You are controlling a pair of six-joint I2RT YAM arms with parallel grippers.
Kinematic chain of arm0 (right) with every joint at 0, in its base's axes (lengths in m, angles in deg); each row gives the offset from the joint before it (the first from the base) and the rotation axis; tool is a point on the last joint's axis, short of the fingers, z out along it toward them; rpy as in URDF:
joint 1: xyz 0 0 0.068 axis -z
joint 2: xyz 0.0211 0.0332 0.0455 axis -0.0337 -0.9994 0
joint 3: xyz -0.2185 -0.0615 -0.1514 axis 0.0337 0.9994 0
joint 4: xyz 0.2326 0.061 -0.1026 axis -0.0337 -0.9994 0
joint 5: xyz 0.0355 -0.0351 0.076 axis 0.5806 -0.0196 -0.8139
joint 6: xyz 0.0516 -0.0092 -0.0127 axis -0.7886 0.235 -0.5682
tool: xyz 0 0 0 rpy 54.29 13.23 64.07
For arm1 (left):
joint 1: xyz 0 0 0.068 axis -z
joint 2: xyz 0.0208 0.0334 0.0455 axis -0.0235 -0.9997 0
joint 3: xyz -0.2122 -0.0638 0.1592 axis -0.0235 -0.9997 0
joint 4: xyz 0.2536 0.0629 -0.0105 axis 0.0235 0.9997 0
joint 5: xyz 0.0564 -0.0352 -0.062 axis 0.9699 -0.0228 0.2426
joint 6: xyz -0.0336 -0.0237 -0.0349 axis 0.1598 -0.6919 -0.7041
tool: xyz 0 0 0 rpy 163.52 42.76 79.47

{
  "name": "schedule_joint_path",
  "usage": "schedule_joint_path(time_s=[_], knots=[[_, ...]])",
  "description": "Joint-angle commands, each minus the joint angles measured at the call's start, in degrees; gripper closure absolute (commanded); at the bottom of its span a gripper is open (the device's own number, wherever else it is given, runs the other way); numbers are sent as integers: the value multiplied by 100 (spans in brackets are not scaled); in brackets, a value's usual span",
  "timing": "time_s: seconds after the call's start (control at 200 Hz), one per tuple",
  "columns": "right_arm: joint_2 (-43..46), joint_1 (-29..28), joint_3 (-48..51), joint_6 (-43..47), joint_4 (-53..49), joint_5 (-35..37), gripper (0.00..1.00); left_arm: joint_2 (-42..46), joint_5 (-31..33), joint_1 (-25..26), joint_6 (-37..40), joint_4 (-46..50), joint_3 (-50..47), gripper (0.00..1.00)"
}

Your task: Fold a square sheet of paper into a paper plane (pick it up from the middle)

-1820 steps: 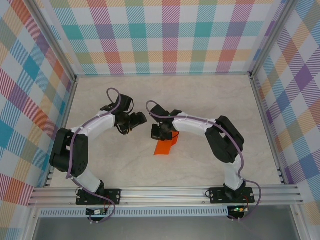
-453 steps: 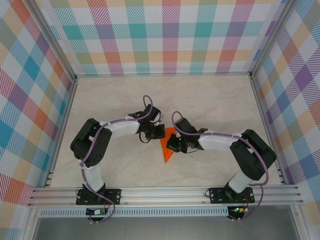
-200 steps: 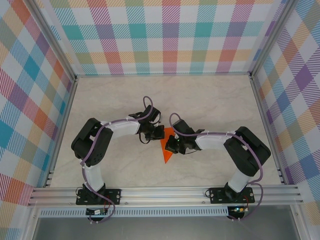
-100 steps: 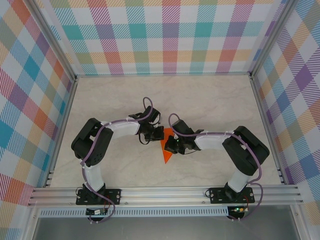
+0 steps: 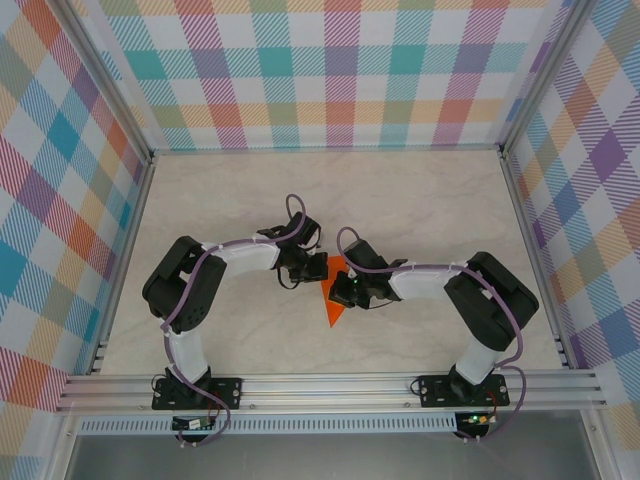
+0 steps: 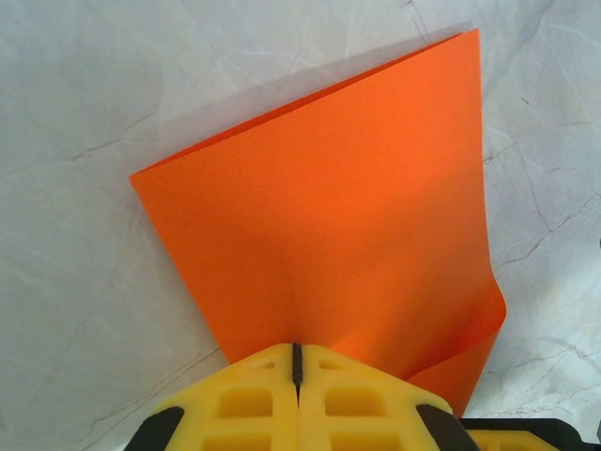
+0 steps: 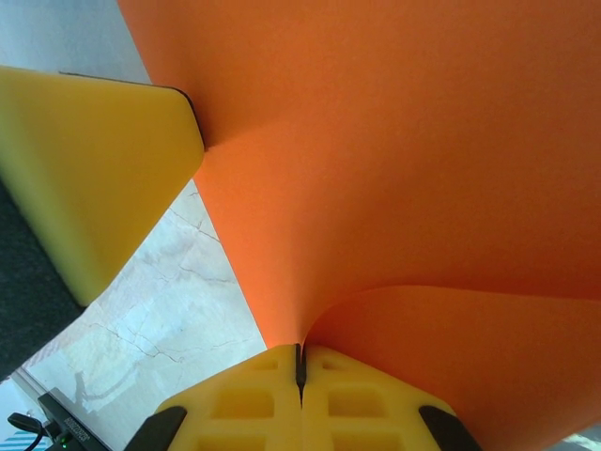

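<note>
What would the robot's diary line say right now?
paper: orange, bent, held | left pincer: shut on paper | right pincer: shut on paper

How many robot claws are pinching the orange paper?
2. The left gripper is shut on the orange paper from its left side, and the right gripper is shut on it from its right side. The two are close together.

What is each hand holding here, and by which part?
The orange paper, pinched by both: left hand on its left edge, right hand on its right edge.
</note>
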Motion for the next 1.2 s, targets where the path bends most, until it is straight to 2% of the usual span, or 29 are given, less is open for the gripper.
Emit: schedule_joint_path(time_s=[0.0, 1.195], knots=[[-62, -33, -25, 55, 75, 111, 97, -62, -29, -48, -3, 3, -106, 99], [-105, -27, -39, 104, 192, 153, 96, -111, -16, -48, -3, 3, -115, 100]])
